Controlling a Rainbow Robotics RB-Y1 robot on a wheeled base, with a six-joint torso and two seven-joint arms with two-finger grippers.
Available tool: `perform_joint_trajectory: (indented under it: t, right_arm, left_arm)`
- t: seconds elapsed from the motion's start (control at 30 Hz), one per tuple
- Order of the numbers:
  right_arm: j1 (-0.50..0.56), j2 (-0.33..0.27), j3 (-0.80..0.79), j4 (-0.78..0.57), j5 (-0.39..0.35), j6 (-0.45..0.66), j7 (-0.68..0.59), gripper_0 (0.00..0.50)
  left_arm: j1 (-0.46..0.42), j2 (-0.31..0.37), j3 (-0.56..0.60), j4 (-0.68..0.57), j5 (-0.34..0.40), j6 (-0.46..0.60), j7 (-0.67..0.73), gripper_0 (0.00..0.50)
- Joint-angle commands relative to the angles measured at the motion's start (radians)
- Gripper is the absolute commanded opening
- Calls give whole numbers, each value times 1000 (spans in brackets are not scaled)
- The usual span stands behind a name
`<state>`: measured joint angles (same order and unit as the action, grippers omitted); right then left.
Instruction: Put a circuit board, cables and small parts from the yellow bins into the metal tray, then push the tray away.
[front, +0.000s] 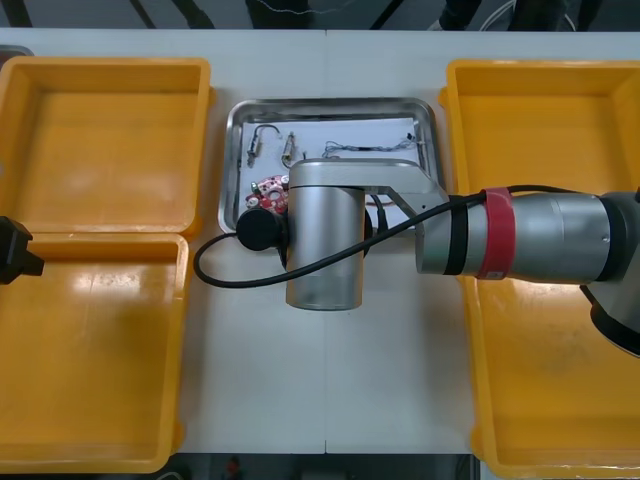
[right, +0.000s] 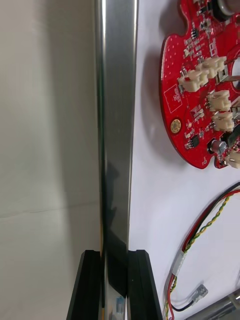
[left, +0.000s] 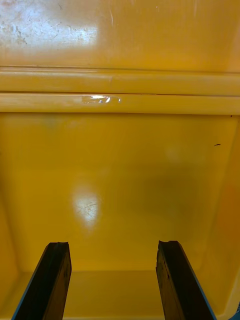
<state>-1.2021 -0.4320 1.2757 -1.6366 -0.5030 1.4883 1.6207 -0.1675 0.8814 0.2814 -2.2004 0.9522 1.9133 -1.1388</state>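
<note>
Metal tray (front: 232, 150) sits mid-surface between the yellow bins, loaded up: round red circuit board (right: 200, 100), red and yellow cable (right: 205, 225) and a few small metal parts (front: 290, 150) all lie on its white inside. So I'd say we're at the push step.

The right pincer (right: 115, 255) has one black finger outside the tray's shiny rim and one inside, pinching it. By the look of it that's the near rim, close to the board. Makes sense to me: clamping the rim gives it a firm hold, so the tray shouldn't skid off sideways when shoved.

The tray's long axis runs left to right across the surface (front: 330, 380), so a push away goes broadside, short way first.

The left pincer (left: 114, 247) is spread wide, parked over the near left yellow bin (left: 120, 165).
</note>
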Motion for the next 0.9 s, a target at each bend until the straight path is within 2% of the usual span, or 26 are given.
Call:
perform_joint_trajectory:
  t: [0.03, 0.9]
  right_arm:
    - [-76, 27, 5, 18, 1, -26, 31, 0]
    - [-116, 38, -95, 201, 18, -149, 123, 0]
  left_arm:
    - [20, 44, 32, -30, -9, 7, -50, 500]
    - [20, 44, 32, -30, -9, 7, -50, 500]
